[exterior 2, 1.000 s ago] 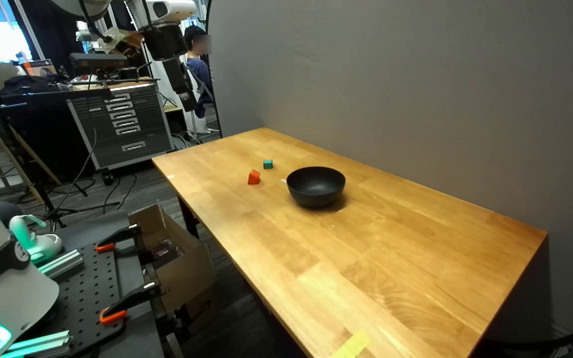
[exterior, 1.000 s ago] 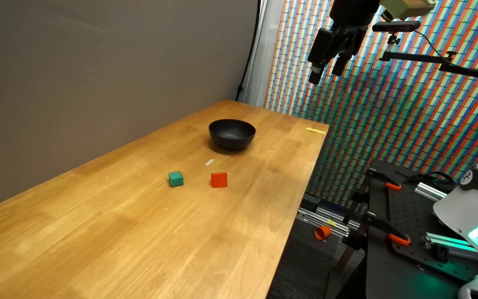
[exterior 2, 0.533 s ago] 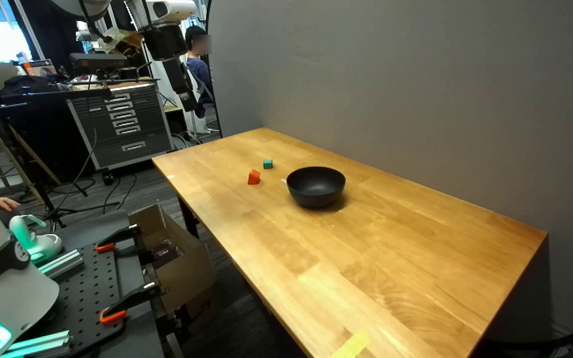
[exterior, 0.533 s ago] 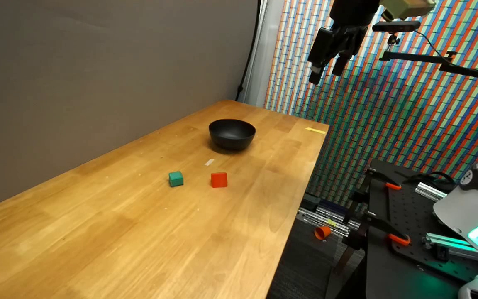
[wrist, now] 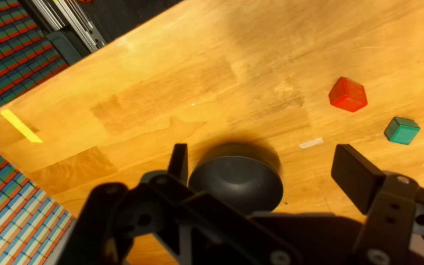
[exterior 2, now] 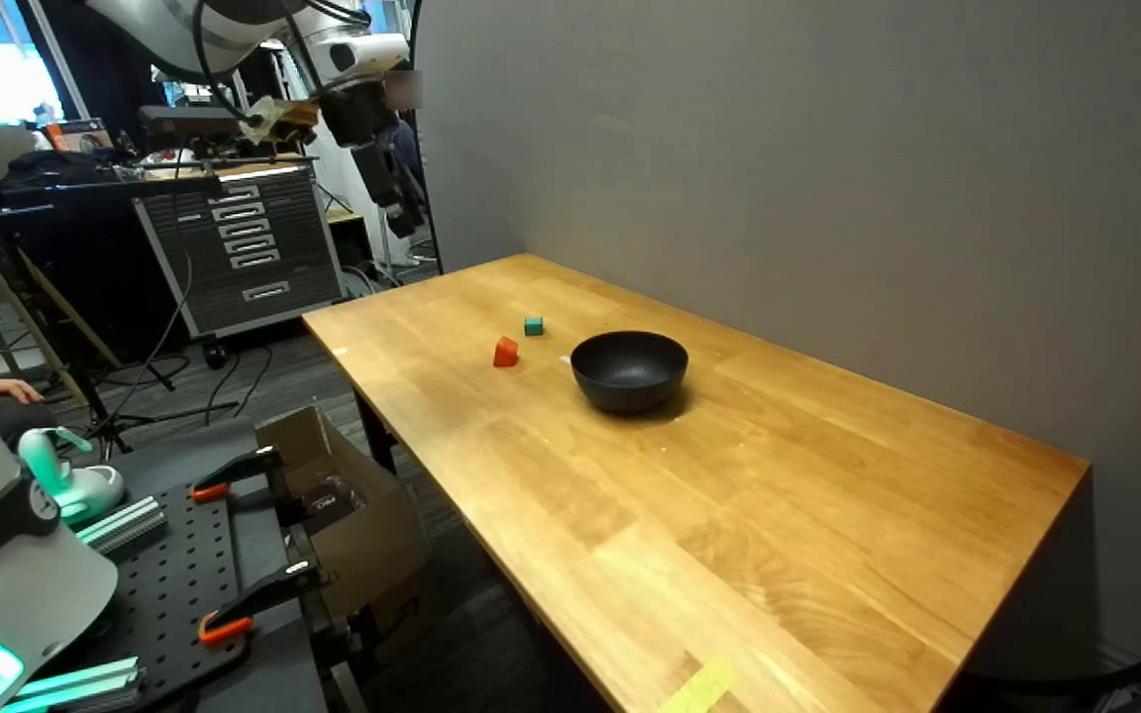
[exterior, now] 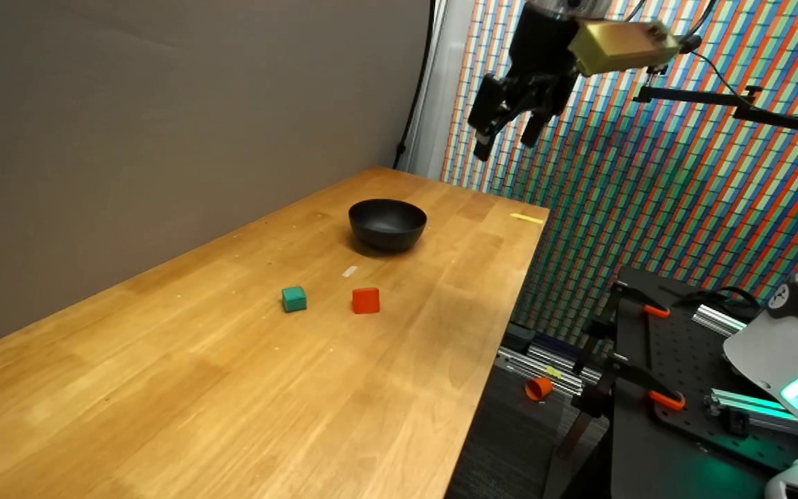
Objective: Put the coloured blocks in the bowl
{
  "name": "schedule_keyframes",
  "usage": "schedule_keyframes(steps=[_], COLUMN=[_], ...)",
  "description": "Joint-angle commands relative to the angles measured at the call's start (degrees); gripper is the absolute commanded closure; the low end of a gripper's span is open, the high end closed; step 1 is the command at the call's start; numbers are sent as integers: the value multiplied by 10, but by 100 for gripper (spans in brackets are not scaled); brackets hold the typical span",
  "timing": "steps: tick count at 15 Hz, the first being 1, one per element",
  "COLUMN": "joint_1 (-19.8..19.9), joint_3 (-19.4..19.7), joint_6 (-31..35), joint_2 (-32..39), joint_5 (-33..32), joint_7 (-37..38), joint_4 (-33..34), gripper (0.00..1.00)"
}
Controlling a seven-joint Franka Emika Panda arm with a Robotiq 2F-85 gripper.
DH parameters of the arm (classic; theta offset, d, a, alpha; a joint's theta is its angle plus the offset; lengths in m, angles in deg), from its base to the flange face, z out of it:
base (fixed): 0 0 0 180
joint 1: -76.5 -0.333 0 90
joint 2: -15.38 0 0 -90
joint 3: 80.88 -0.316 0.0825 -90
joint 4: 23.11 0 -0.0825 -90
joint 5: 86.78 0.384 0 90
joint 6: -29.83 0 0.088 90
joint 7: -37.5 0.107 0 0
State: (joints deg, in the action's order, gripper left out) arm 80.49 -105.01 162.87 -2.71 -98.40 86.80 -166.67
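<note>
A red block [exterior: 366, 301] and a green block [exterior: 294, 299] lie apart on the wooden table. The black bowl [exterior: 386, 225] stands upright behind them in that exterior view. In the wrist view, the red block [wrist: 348, 94] and green block [wrist: 402, 130] are at the right, and the bowl [wrist: 236, 182] is low in the middle, partly hidden by the gripper. My gripper [exterior: 507, 143] is open and empty, high above the table and off toward its edge. In the wrist view, its fingers [wrist: 357, 176] stand wide apart, with the bowl far below between them.
The wooden table [exterior 2: 778, 515] stands against a grey wall [exterior 2: 808, 178]. A yellow tape strip [exterior: 526, 217] marks one end of it. A camera on a black arm [exterior: 717, 97] stands behind my gripper. A cardboard box [exterior 2: 363, 535] is on the floor beside the table.
My arm has moved toward the table and slightly lower; in the exterior views the gripper has shifted toward the bowl's side. The blocks and bowl have not moved.
</note>
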Motion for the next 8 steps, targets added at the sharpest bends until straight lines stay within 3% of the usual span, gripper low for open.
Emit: schedule_keyframes(steps=[1, 3, 4, 8], joint_1=[36, 36, -25, -94], joint_3=[-39, -39, 24, 103], joint_6=[40, 55, 56, 56], joint_2=[147, 219, 255, 389], joint_5=[-64, -86, -98, -81], joint_7=[64, 64, 55, 7], joint_4=[95, 141, 166, 288], gripper=[0, 0, 0, 0])
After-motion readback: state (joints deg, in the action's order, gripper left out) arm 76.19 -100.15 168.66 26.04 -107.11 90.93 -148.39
